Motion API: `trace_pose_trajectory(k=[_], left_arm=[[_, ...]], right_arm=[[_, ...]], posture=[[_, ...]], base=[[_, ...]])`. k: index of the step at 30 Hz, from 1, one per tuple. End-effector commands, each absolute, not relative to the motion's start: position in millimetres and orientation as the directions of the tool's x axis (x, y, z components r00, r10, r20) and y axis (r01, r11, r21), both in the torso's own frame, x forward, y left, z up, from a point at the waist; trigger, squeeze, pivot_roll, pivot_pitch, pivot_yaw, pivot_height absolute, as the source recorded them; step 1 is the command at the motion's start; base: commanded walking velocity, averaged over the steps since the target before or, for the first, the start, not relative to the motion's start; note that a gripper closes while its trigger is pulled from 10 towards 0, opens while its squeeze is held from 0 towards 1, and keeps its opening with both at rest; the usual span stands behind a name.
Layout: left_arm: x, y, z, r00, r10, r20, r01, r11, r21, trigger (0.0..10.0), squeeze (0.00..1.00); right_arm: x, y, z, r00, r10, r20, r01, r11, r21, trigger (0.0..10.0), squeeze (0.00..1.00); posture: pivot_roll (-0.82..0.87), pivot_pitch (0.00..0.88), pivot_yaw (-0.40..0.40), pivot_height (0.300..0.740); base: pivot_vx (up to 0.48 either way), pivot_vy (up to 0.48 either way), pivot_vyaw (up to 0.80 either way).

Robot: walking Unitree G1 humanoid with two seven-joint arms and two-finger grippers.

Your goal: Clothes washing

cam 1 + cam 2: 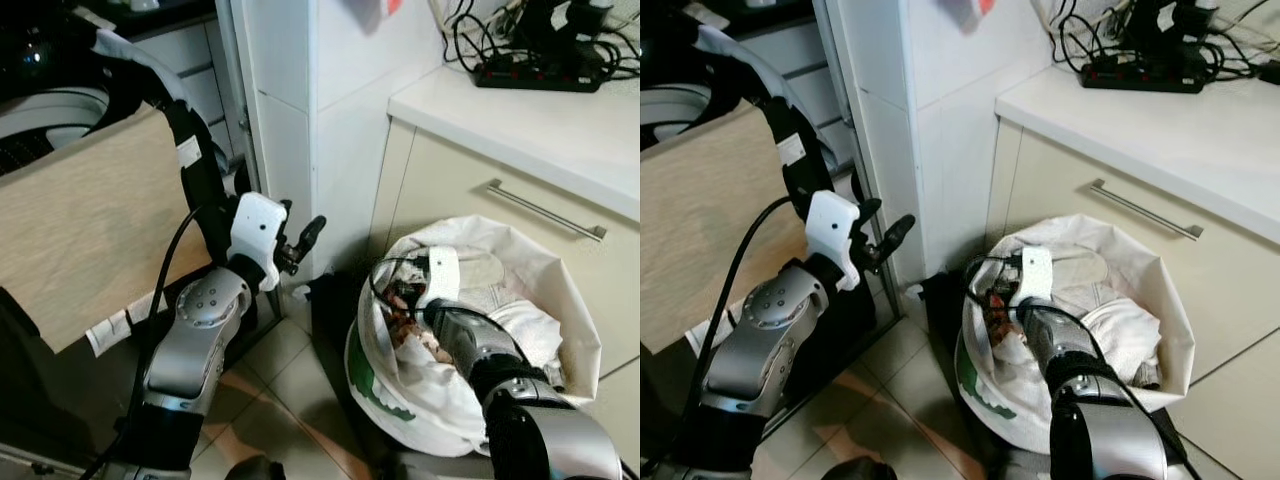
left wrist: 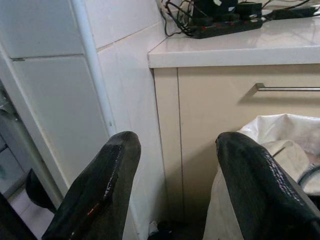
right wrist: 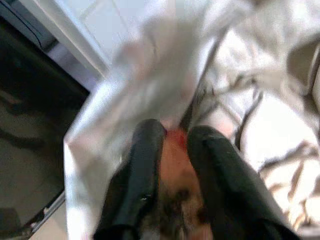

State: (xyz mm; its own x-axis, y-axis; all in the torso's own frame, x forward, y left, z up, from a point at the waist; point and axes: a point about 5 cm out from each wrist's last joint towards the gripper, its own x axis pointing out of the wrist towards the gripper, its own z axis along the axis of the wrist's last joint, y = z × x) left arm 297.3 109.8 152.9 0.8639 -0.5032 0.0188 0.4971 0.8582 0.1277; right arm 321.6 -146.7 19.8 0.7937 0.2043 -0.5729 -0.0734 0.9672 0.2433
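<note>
Inside the white laundry bag (image 1: pixel 560 300), near its rim, the right gripper (image 3: pixel 172 150) pinches a reddish-brown garment (image 3: pixel 175 170). The left gripper (image 2: pixel 172 175) hangs wide open beside the bag. Lifting could snag the bag's rim and tip it.
</note>
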Motion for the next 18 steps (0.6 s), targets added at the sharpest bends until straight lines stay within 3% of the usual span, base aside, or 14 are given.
trace_pose_trajectory(k=[1, 9, 18], left_arm=[[300, 108, 155, 0.858, -0.513, 0.025, 0.505, 0.852, 0.136, 10.0, 0.0], [301, 102, 153, 0.841, -0.54, 0.025, 0.532, 0.835, 0.138, 10.0, 0.0], [293, 106, 141, 0.807, -0.589, -0.04, 0.586, 0.79, 0.183, 10.0, 0.0]], right_arm=[[320, -143, 19, 0.79, 0.223, -0.571, -0.082, 0.961, 0.263, 10.0, 1.0], [310, -136, 9, 0.761, 0.235, -0.605, -0.112, 0.966, 0.234, 10.0, 1.0], [301, -135, 0, 0.722, 0.261, -0.641, -0.06, 0.946, 0.317, 10.0, 1.0]], posture=[[-0.06, 0.0, 0.036, 0.724], [-0.07, 0.0, 0.045, 0.724], [-0.06, 0.0, 0.043, 0.724]], base=[[0.0, 0.0, 0.0], [0.0, 0.0, 0.0], [0.0, 0.0, 0.0]])
